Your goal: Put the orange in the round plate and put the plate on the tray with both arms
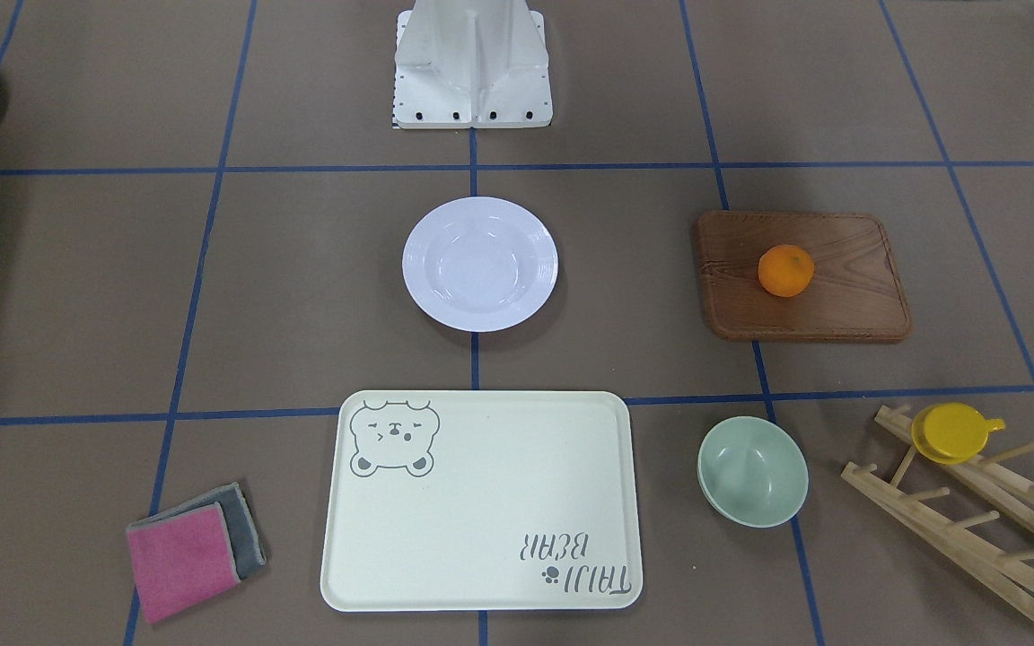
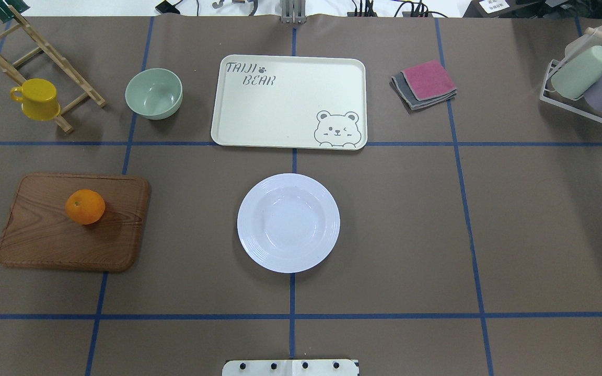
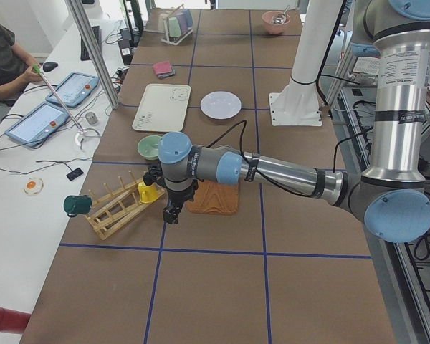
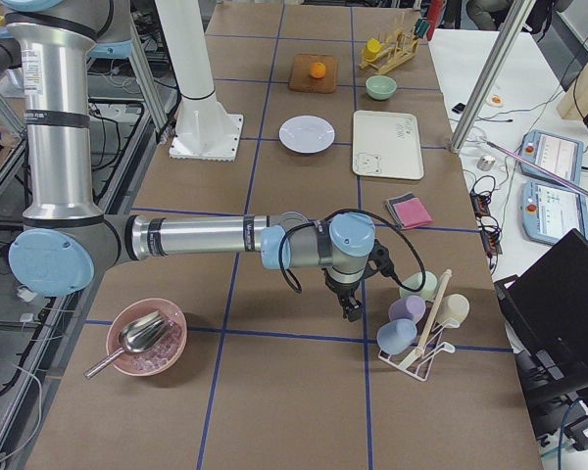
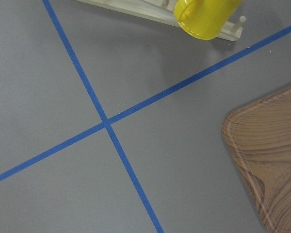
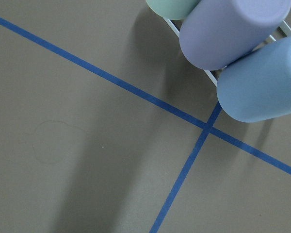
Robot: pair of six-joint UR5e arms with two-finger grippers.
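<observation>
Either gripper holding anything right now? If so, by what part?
Nothing: the orange lies free on the wooden board, the round plate alone on the table. Left gripper and right gripper hang over bare table; jaw state cannot be told.

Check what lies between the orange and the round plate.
Only the wooden board under the orange, then bare table up to the round plate, per the overhead view.

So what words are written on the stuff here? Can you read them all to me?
"TAIJI BEAR": grey letters on the tray, in the corner opposite the bear face drawing.
Print on the left arm: too small to read.
Print on the right arm: too small to read.
No other readable words show.
</observation>
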